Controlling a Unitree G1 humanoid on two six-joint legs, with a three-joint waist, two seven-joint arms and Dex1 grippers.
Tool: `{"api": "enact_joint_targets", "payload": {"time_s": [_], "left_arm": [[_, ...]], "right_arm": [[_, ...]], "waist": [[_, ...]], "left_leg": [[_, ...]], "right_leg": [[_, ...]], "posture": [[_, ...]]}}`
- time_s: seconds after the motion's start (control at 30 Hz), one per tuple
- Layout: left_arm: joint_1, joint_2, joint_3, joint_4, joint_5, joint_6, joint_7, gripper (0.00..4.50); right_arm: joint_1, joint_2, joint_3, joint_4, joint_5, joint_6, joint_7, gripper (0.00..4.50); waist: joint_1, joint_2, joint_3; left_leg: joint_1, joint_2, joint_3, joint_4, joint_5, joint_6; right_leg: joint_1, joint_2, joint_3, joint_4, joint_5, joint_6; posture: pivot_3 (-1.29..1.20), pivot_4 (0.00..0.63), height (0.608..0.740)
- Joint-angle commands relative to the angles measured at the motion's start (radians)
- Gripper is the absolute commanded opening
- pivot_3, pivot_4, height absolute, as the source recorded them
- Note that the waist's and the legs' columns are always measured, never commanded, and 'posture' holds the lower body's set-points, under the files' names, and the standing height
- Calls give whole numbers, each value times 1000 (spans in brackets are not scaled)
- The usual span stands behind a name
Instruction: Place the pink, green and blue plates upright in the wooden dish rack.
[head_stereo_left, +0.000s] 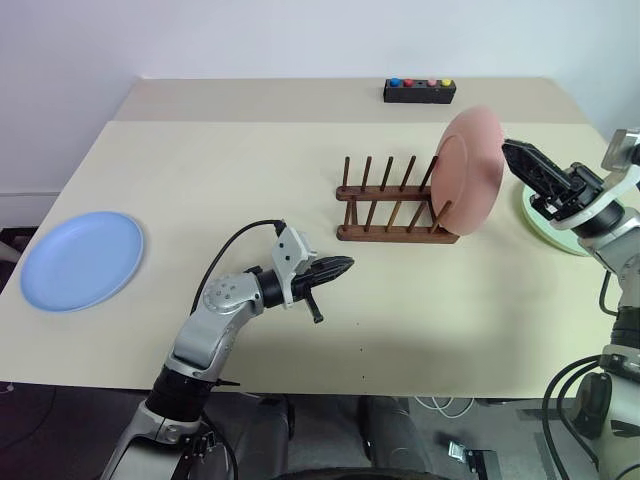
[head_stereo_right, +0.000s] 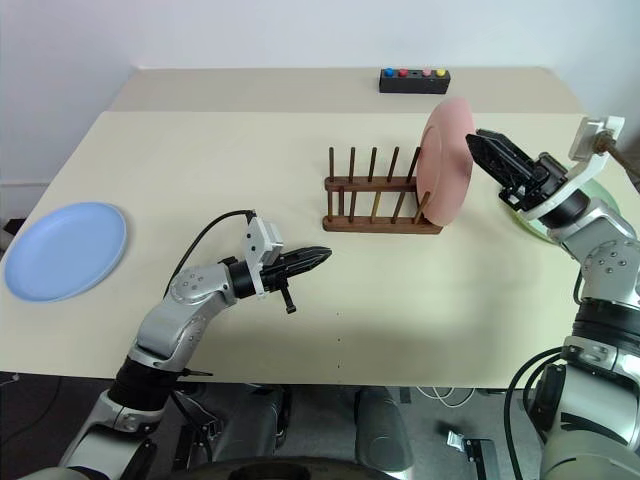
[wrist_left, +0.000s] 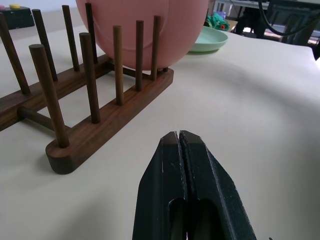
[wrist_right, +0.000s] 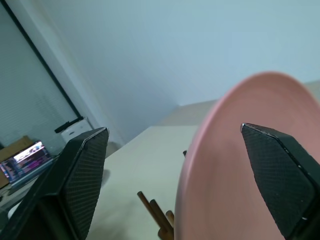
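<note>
The pink plate (head_stereo_left: 470, 170) stands upright at the right end of the wooden dish rack (head_stereo_left: 385, 215), leaning between its last pegs. My right gripper (wrist_right: 174, 129) is open just right of the plate, its fingers (wrist_right: 85, 175) spread wide with nothing in the gap. Flat on the table behind that gripper lies the green plate (wrist_left: 207, 40). The blue plate (head_stereo_left: 82, 260) rests flat at the table's far left. My left gripper (head_stereo_left: 345, 265) is shut and empty, hovering level over the table in front of the rack.
A black box with coloured buttons (head_stereo_left: 420, 91) sits at the back of the table behind the rack. Several free peg slots stand left of the pink plate. Bare tabletop (head_stereo_left: 200, 180) stretches between the blue plate and the rack.
</note>
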Motion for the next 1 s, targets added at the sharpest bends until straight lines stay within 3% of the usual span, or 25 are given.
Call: {"api": "enact_joint_targets", "payload": {"time_s": [0.03, 0.23, 0.43, 0.63, 0.73, 1.0], "left_arm": [[2, -3, -4, -38, -9, -3, 2, 0], [9, 0, 1, -44, -9, -3, 6, 0], [21, 2, 1, -44, -11, -1, 8, 0], [-2, -7, -8, -15, -5, -9, -5, 0], [-13, -10, -9, -7, -7, -11, -13, 0], [-13, -5, -1, -17, -8, -11, -13, 0]], "right_arm": [[-13, -11, -50, -33, -7, -71, -6, 4438], [23, -74, -125, -59, -24, -131, -28, 4438], [180, -203, -198, -79, -106, -173, -37, 4438], [274, -259, -50, 32, -389, -335, -100, 4438], [239, -264, 67, 145, -541, -438, -147, 4438], [68, -230, 266, 449, -770, -639, -224, 4438]], "waist": [[0, 0, 0], [3, 0, 0], [2, 0, 0], [-6, 1, 0], [-4, 1, -1], [-5, 1, -1]], "left_leg": [[0, 0, 0, 0, 0, 0], [0, 0, 0, 0, 0, 0], [-2, 0, 0, 0, 0, 0], [2, 0, 2, 0, 0, 0], [1, 0, 2, 1, 0, 0], [1, 0, 2, 0, 0, 0]], "right_leg": [[0, 0, 0, 0, 0, 0], [0, 0, 0, 0, 0, 0], [0, 0, 0, -1, 0, 0], [0, 0, 1, 0, -2, -3], [0, 0, 1, 0, -2, -3], [0, 0, 1, 0, 0, 0]], "posture": [[0, 150, 734], [0, 150, 734], [0, 150, 734], [0, 150, 734], [0, 150, 734], [0, 150, 734]]}}
